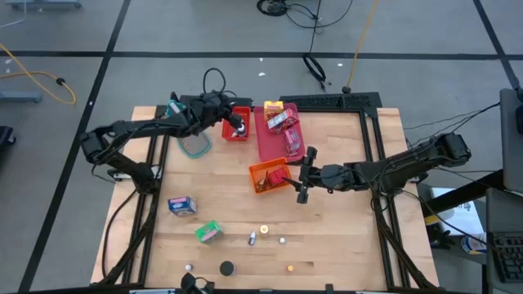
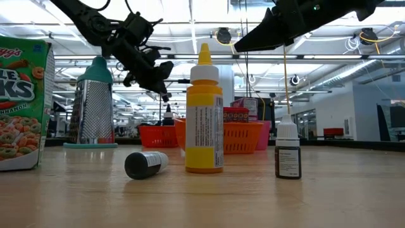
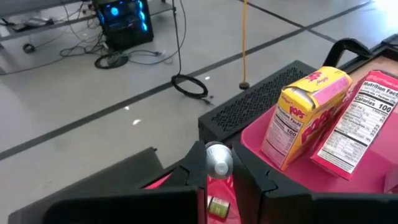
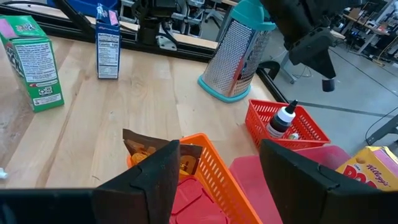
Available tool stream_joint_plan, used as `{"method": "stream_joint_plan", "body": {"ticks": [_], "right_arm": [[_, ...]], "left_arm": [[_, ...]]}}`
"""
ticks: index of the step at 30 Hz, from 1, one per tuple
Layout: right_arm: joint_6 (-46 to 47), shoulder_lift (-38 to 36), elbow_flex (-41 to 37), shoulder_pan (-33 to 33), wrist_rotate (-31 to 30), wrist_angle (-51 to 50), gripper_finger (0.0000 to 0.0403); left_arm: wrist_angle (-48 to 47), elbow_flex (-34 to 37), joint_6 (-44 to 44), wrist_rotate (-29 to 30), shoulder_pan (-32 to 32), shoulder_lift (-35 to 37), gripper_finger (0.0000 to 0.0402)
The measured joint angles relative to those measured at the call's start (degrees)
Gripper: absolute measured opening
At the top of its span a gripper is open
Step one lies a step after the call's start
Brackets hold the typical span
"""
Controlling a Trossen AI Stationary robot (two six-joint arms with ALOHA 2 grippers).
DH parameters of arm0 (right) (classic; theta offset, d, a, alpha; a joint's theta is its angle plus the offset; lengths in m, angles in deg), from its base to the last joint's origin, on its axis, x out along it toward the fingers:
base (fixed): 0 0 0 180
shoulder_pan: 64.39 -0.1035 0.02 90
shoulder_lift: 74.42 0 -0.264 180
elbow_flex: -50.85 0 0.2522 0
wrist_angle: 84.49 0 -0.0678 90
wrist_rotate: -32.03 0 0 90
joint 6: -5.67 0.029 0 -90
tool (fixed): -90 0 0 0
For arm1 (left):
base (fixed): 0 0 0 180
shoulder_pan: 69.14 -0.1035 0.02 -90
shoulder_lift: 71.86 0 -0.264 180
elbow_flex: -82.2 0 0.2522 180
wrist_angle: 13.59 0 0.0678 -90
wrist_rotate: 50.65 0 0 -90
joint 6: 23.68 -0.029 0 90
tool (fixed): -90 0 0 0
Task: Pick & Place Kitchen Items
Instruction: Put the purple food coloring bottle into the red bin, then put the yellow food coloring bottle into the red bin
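My left gripper point(image 1: 239, 125) hangs over the red tray point(image 1: 235, 135) at the far middle, shut on a small pale-capped bottle point(image 3: 217, 160). A dark bottle with a white cap point(image 4: 283, 118) stands in that tray. The pink tray point(image 1: 274, 143) holds several small boxes, one of them a yellow-pink box point(image 3: 305, 115). My right gripper point(image 1: 301, 175) stands open at the right end of the orange tray point(image 1: 268, 176), which holds a brown packet point(image 4: 144, 149). On the near half of the table lie a blue box point(image 1: 181, 205), a green box point(image 1: 208, 232) and tiny bottles point(image 1: 252, 238). My left gripper pinches the small bottle between its two fingers, with the round pale cap point(image 3: 219, 163) showing in the gap between them. The fingers slant down from the table's left. The bottle is lifted clear above the red tray, and its dark lower end point(image 4: 328, 84) sticks out below the fingers.
A teal-framed mesh grater point(image 1: 194, 144) stands left of the red tray. Near the front edge stand a yellow squeeze bottle point(image 2: 204, 114) and a small dark bottle point(image 2: 288, 152); a black cap point(image 2: 145, 164) lies beside them. A black frame point(image 1: 335, 101) runs along the far edge.
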Motion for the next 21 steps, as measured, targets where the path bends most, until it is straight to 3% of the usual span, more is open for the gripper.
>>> {"method": "stream_joint_plan", "body": {"ticks": [3,8,12,16,21], "right_arm": [[0.22,0.0,0.0,0.0,0.02,-0.02,0.0212],[0.24,0.0,0.0,0.0,0.02,-0.04,0.0212],[0.24,0.0,0.0,0.0,0.02,-0.04,0.0212],[0.26,0.0,0.0,0.0,0.02,-0.06,0.0212],[0.26,0.0,0.0,0.0,0.02,-0.11,0.0212]], "left_arm": [[0.12,0.0,0.21,-0.1,0.03,-0.02,0.0047],[0.05,0.02,-0.01,-0.1,0.09,-0.04,0.0135],[-0.01,0.02,-0.12,-0.13,0.21,-0.03,0.0184],[-0.03,0.02,-0.22,-0.65,0.85,-0.04,0.0207],[-0.04,0.02,-1.31,-7.89,2.63,0.23,0.0212]]}}
